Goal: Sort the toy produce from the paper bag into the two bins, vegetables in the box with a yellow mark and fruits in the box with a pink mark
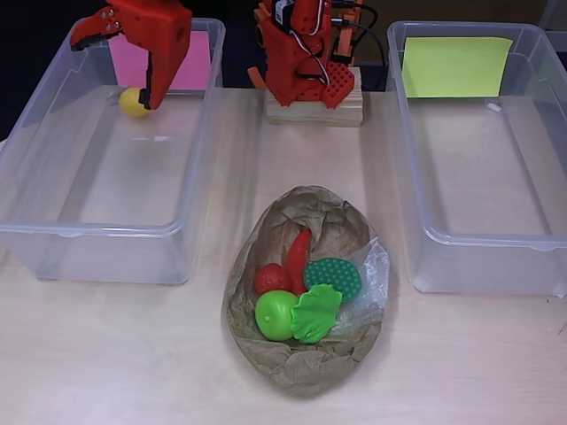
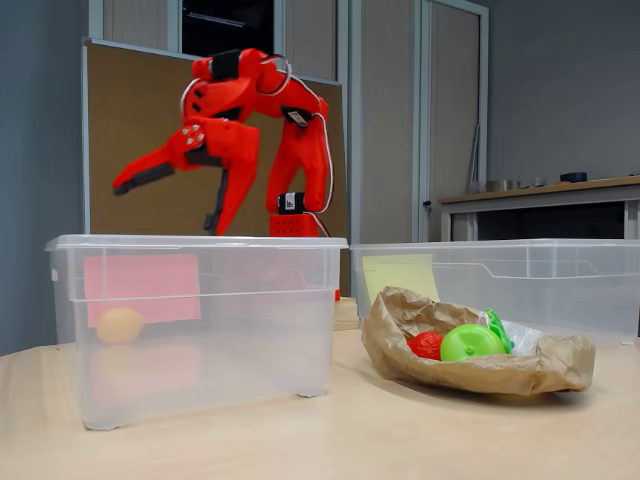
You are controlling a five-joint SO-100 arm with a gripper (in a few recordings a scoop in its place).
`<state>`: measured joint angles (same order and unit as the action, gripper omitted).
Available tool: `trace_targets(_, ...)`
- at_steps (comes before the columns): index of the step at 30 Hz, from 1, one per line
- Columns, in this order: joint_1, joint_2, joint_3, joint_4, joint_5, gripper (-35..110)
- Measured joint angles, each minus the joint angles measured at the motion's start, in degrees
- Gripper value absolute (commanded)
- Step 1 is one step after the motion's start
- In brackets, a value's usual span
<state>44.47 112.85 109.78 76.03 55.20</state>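
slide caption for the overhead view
Open red pincer above a yellow fruit in the pink-marked bin; paper bag holds more.

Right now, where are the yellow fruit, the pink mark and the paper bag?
yellow fruit (image 1: 133, 102), overhead view, its centre.
pink mark (image 2: 141, 288), fixed view, middle of the sheet.
paper bag (image 1: 306, 372), overhead view, crumpled front rim.

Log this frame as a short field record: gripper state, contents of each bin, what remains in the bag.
gripper: open, empty, above the pink-marked bin
pink-marked bin: one yellow fruit near the pink mark
yellow-marked bin: no produce
paper bag: between the bins, holds red, green and leafy toy pieces
sorting: one piece binned, rest in bag
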Motion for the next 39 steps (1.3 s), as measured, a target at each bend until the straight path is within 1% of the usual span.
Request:
trace_targets(4, -8.79, 5.98, -1.32, 2.02, -2.02, 50)
trace_targets(9, -21.71, 10.28, -4.39, 4.48, -1.67, 46)
trace_targets(12, -30.15, 9.32, -4.83, 4.57, 0.79, 47)
trace_targets(16, -36.74, 7.29, -2.72, 3.25, 6.06, 46)
trace_targets(19, -41.31, 4.48, 0.09, 0.09, 9.4, 44)
trace_targets(24, -45.7, -1.93, 4.04, -4.48, 20.3, 43)
trace_targets(28, -47.46, -6.42, 7.91, -9.23, 26.02, 43)
trace_targets(33, -49.83, -10.72, 9.23, -14.68, 28.92, 42)
trace_targets(39, -51.15, -18.37, 9.32, -22.24, 31.73, 36)
